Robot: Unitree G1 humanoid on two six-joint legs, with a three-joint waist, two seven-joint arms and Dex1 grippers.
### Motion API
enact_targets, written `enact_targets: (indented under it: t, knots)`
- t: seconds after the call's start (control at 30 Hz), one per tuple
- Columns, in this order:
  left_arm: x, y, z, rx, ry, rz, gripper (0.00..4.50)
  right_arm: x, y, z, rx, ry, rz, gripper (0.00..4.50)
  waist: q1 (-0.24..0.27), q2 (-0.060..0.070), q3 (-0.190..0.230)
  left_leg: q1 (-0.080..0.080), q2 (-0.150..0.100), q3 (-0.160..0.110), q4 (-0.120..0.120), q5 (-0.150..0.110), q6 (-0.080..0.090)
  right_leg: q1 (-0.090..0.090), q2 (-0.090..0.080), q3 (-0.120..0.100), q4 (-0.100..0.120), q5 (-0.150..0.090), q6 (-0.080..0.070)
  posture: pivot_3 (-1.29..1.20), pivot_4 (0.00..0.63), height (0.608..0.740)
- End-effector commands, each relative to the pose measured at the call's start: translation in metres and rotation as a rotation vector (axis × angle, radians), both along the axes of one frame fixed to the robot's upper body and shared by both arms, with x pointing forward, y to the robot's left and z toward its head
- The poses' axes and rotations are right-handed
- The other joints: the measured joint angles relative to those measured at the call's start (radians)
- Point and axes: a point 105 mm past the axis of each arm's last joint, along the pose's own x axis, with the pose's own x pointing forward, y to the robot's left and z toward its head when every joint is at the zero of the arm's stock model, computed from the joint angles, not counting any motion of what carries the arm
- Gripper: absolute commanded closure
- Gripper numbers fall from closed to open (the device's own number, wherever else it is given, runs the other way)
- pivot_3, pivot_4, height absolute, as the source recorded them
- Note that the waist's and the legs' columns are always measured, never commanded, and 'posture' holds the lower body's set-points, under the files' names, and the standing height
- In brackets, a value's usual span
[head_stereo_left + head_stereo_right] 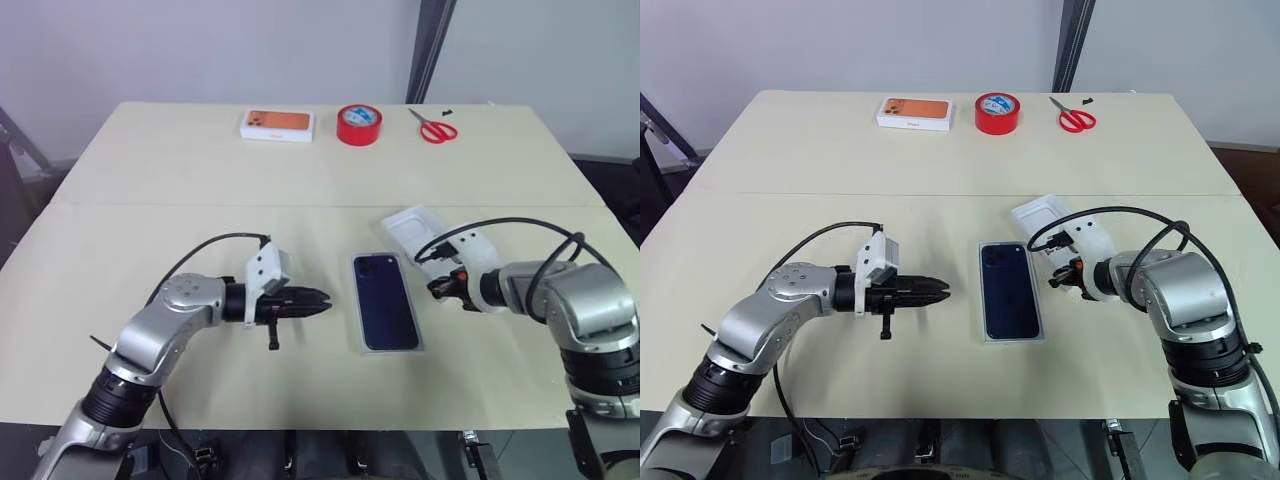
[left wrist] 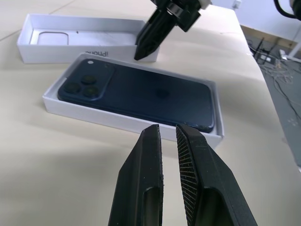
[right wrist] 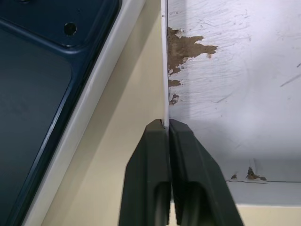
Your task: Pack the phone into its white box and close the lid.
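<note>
Phone (image 1: 386, 301) lies seated in the box (image 2: 214, 101), mid-table. My right gripper (image 3: 165, 125) is pinched on the lid (image 1: 415, 228) wall; left gripper (image 1: 322, 297) idles nearly closed, empty. Next I must lift and turn the lid squarely over the box.

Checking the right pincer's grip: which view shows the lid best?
The right wrist view: the right pincer is shut on the lid rim, seen up close. The left wrist view shows the whole lid behind the phone. In the head views the arm covers part of the lid.
</note>
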Motion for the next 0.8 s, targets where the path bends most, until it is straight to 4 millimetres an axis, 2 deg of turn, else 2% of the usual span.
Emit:
enact_targets:
  t: [0.03,0.17,0.27,0.33,0.43,0.5,0.57,0.7,0.8]
  knots:
    - [0.006,0.006,0.014,-0.033,-0.071,0.052,3.91,0.006,0.0,0.022,0.005,-0.086,0.005,4.45,0.0,0.0,0.0,0.0,0.0,0.0,0.0,0.0,0.0,0.0,0.0,0.0,0.0,0.0,0.0,0.0,0.15,0.725]
    - [0.025,0.03,0.023,-0.094,-0.082,0.213,3.91,0.015,0.007,0.067,0.227,-0.186,-0.006,4.45,-0.004,0.002,0.001,0.0,0.0,0.0,0.0,0.0,0.0,-0.001,0.0,0.0,0.001,0.0,0.0,0.0,0.15,0.725]
    - [0.041,0.053,0.026,-0.121,-0.097,0.359,3.91,0.009,0.036,0.097,0.524,-0.237,0.139,4.45,-0.001,0.002,0.001,0.0,0.0,0.0,-0.001,0.0,0.0,-0.001,0.001,0.0,0.001,0.0,0.0,0.0,0.15,0.725]
    - [0.049,0.064,0.025,-0.112,-0.107,0.425,3.91,-0.002,0.058,0.105,0.703,-0.221,0.256,4.45,-0.001,0.002,0.001,0.0,0.001,0.0,-0.001,0.0,0.0,-0.001,0.001,-0.001,0.001,0.0,0.0,0.0,0.15,0.725]
    - [0.054,0.07,0.024,-0.102,-0.12,0.457,3.91,-0.021,0.091,0.106,0.922,-0.137,0.392,4.45,0.0,0.002,0.001,0.0,0.0,0.0,-0.001,0.0,0.0,-0.001,0.0,-0.001,0.001,0.0,0.0,0.0,0.15,0.725]
    - [0.056,0.07,0.026,-0.099,-0.13,0.462,3.91,-0.042,0.114,0.105,1.069,-0.07,0.412,4.45,0.004,0.002,0.001,0.0,0.0,0.0,-0.001,0.0,0.0,0.0,0.0,-0.001,0.002,0.0,0.0,0.0,0.15,0.725]
    - [0.058,0.07,0.027,-0.092,-0.14,0.467,3.91,-0.054,0.131,0.095,1.191,0.026,0.335,4.45,0.002,0.001,0.001,0.0,0.0,-0.001,-0.001,0.0,0.001,0.0,0.0,-0.001,0.001,0.0,0.0,0.0,0.15,0.725]
    - [0.061,0.069,0.03,-0.085,-0.156,0.473,3.91,-0.074,0.157,0.073,1.301,0.104,0.128,4.45,-0.008,0.002,0.001,-0.001,0.0,0.001,0.001,-0.001,0.002,0.0,0.0,-0.001,0.001,0.0,0.001,0.0,0.15,0.725]
    - [0.061,0.061,0.031,-0.093,-0.156,0.453,3.91,-0.083,0.163,0.062,1.322,0.16,-0.007,4.45,-0.007,0.002,0.001,0.0,0.001,0.001,0.001,-0.001,0.002,0.0,0.001,0.0,0.002,0.0,0.001,0.0,0.15,0.725]
